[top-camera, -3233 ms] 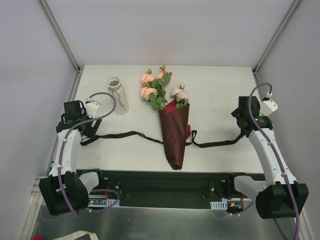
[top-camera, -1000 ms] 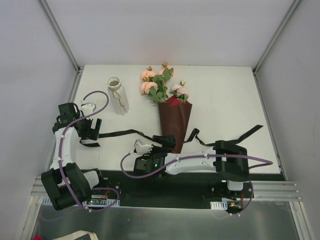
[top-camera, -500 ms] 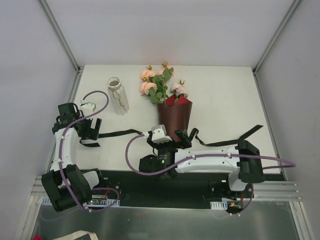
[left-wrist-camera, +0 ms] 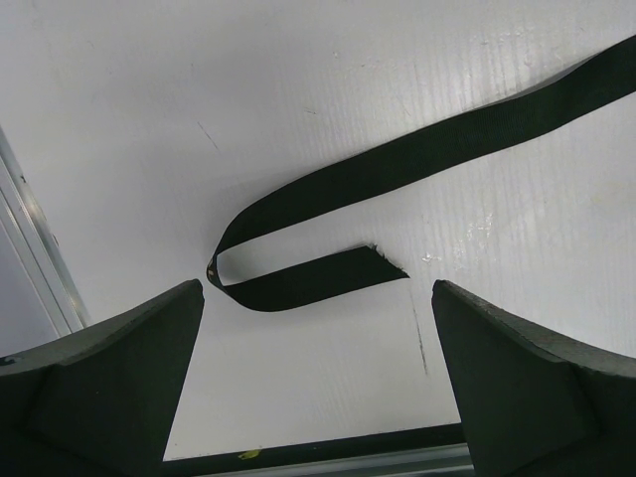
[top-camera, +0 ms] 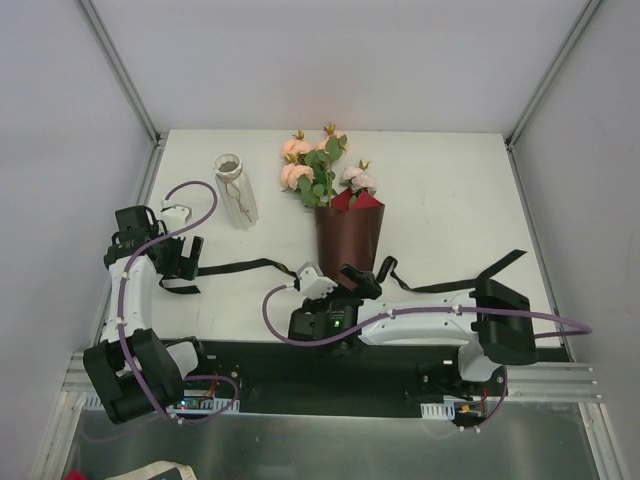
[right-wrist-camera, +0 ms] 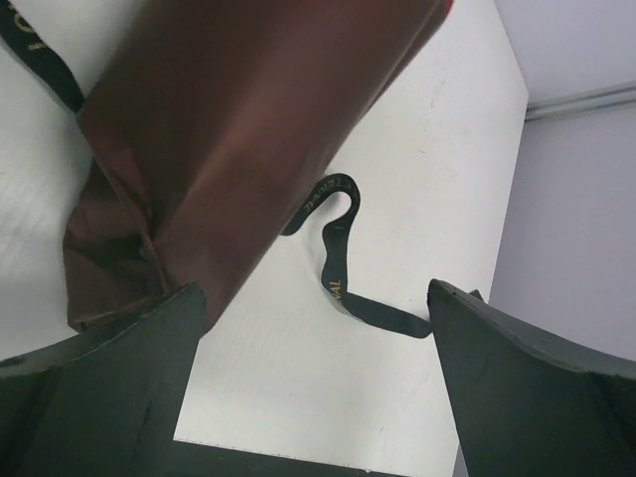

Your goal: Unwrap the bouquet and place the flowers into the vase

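The bouquet lies mid-table, its dark red paper cone (top-camera: pixel 348 240) pointing at me and filling the upper left of the right wrist view (right-wrist-camera: pixel 248 129). The flowers (top-camera: pixel 320 170), peach-pink with green leaves, stick out of its far end. A black ribbon (top-camera: pixel 245 266) trails loose to both sides. My right gripper (top-camera: pixel 358 282) is open at the cone's near tip, its left finger (right-wrist-camera: pixel 119 378) against the paper. My left gripper (top-camera: pixel 182 270) is open above the ribbon's folded left end (left-wrist-camera: pixel 308 278). The white vase (top-camera: pixel 236 190) stands upright at the back left.
The ribbon's right part (right-wrist-camera: pixel 338 253) curls beside the cone and runs out to a free end (top-camera: pixel 505 262). The table's near edge (left-wrist-camera: pixel 328 452) lies just below both grippers. A metal rail (left-wrist-camera: pixel 35 253) borders the table's left side.
My right arm swung in from the right side to the cone's near tip, shifting slightly rightward in the last half second. The cone was pushed back and stands straighter. The left arm is still.
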